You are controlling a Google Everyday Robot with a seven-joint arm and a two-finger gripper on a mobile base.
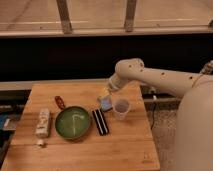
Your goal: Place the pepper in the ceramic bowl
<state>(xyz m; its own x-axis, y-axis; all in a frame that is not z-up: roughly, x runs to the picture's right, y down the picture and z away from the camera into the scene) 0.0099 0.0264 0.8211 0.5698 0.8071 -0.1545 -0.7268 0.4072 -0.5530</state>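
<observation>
Bowl (pixel 73 124): green, on the table (pixel 125 145), left of centre.
Pepper (pixel 60 102): on the table, just beside the Bowl's far-left rim.
Gripper (pixel 105 98): low over a blue object (pixel 105 105), left of the cup (pixel 121 108); grip unclear.

On the table (pixel 125 147) we find the ceramic bowl (pixel 73 123) left of centre. The pepper (pixel 60 102) lies just behind it to the left, at its rim (touching or not, we cannot tell). A packet (pixel 43 123) lies left of the bowl, an oblong block (pixel 100 121) just right of it — and a cup (pixel 121 107) behind-right of that block. The gripper (pixel 105 99) hangs just left of the cup.
</observation>
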